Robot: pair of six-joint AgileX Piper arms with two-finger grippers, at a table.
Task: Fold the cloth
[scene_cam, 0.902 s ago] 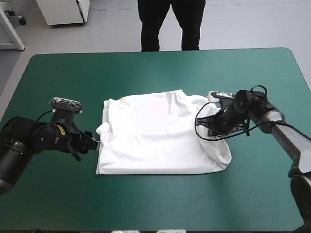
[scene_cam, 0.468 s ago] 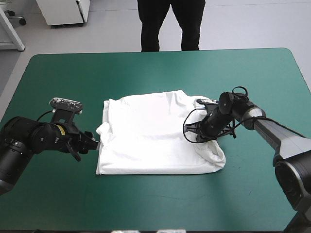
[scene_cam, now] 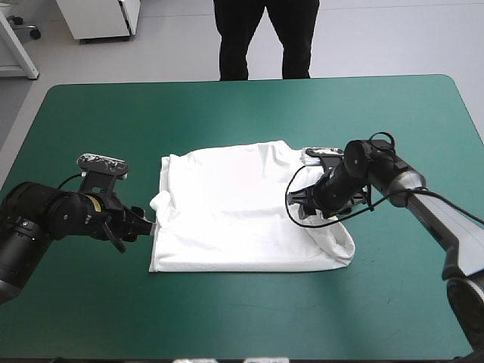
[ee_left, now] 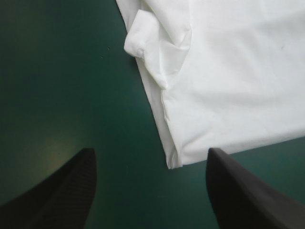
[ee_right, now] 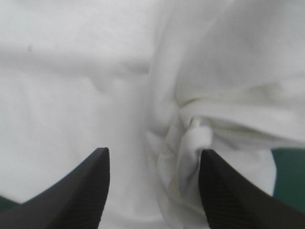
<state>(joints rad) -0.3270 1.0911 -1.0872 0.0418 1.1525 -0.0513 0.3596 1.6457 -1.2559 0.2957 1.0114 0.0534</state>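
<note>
the left arm (scene_cam: 45, 219) is held well up over the teal-green surface (scene_cam: 227, 113) from the left. the left jaws are standing apart with nothing between them, just beside the left edge of the t-shirt (scene_cam: 234, 212). in the left wrist view the near left corner of the t-shirt (ee_left: 228, 86) is lying ahead of the jaws, on the bare surface (ee_left: 57, 71), with a folded-in sleeve (ee_left: 152, 47) farther along that edge. the white t-shirt is lying spread flat at the middle of the surface, and its sleeve (scene_cam: 161, 204) is showing as a small tuck on the left side. the right arm (scene_cam: 408, 185) is coming in from the right. the right jaws are also standing apart, poised over the right part of the t-shirt (ee_right: 71, 95). a bunched fold (ee_right: 195, 138) is sitting ahead of them, between the two black fingers (ee_right: 81, 191). this fold (scene_cam: 336, 238) is curling up along the garment's right edge.
</note>
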